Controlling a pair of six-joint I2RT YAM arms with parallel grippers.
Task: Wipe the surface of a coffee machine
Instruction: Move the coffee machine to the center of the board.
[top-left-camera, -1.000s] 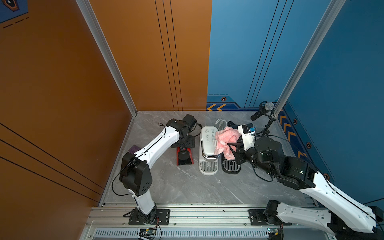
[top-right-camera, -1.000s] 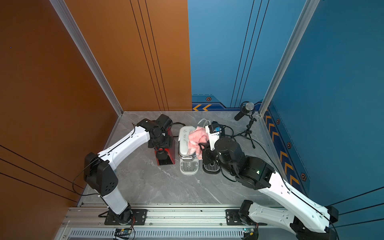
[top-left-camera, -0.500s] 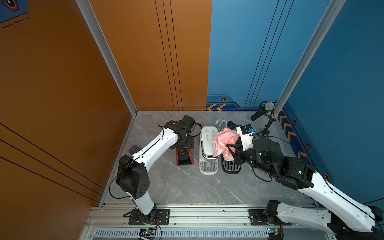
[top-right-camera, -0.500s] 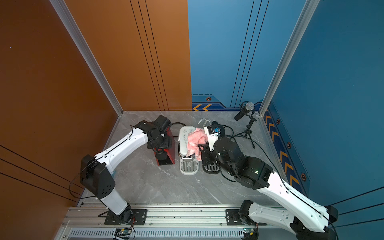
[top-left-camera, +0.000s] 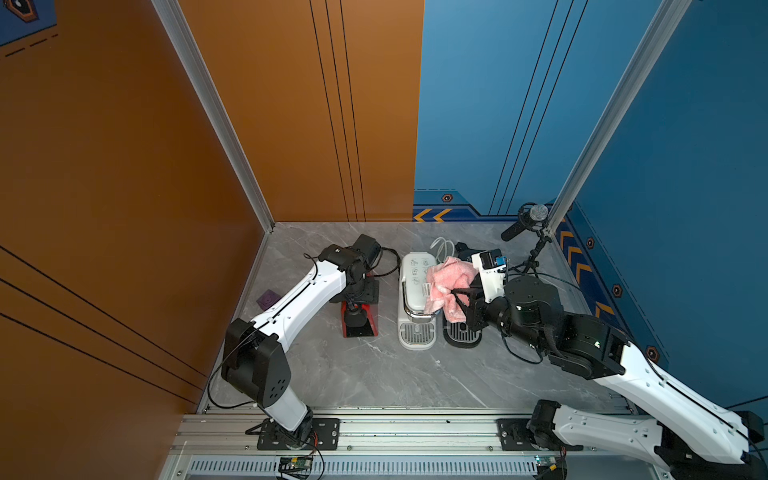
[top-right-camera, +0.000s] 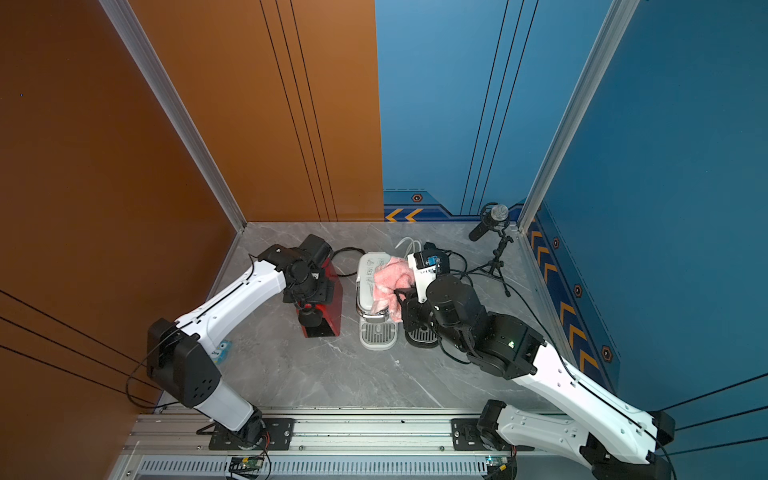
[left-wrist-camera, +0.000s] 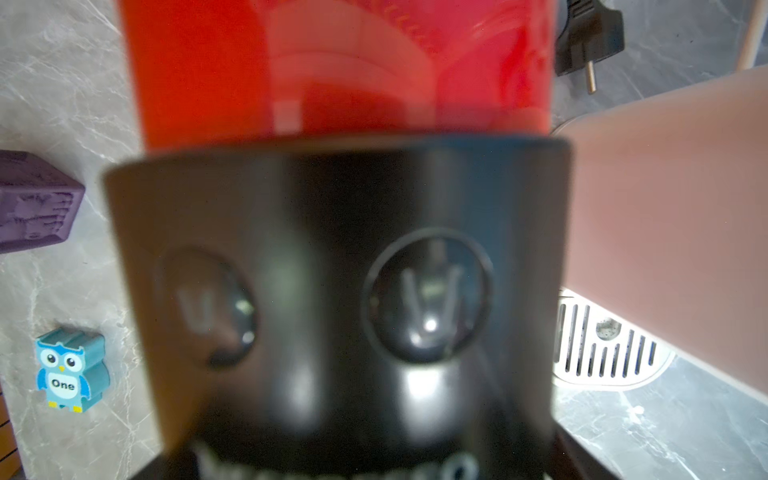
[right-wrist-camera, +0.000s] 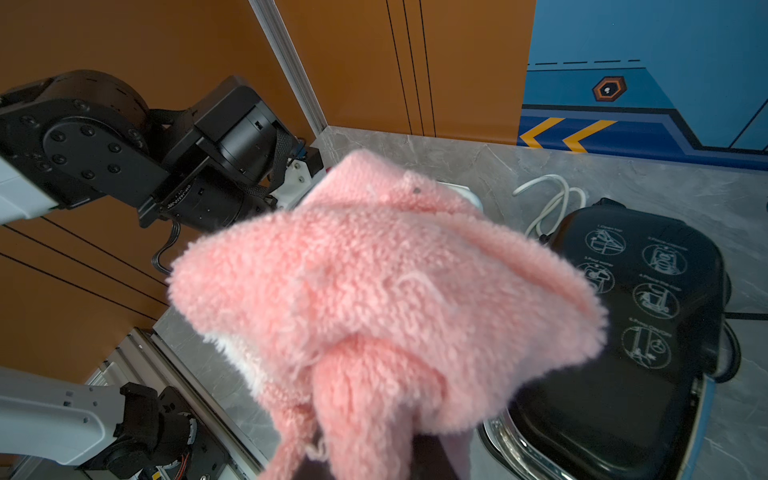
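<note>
Right jaws: nearly closed, pinching a bunched pink cloth (top-left-camera: 446, 276). The fleece spills ahead of the jaws and hides their tips in the right wrist view.

White coffee machine (top-left-camera: 413, 282): stands on the counter (top-left-camera: 374, 374), directly ahead of the right jaws. The cloth lies on its lid along the edge nearest those jaws, and part hangs down that side. In both top views the printed icons at the lid's far end show uncovered.

Black coffee machine (right-wrist-camera: 644, 311): just beside the right jaws and partly under them, touching or nearly touching the white one.

Left jaws: set over the top of a red coffee machine (top-left-camera: 359, 322), whose black button panel sits right below them in the left wrist view. The tips are out of sight, so I cannot tell whether they grip it.

Well off to the outer side of the left jaws, on the counter: a purple block (left-wrist-camera: 33, 199) and an owl block (left-wrist-camera: 68, 368).
</note>
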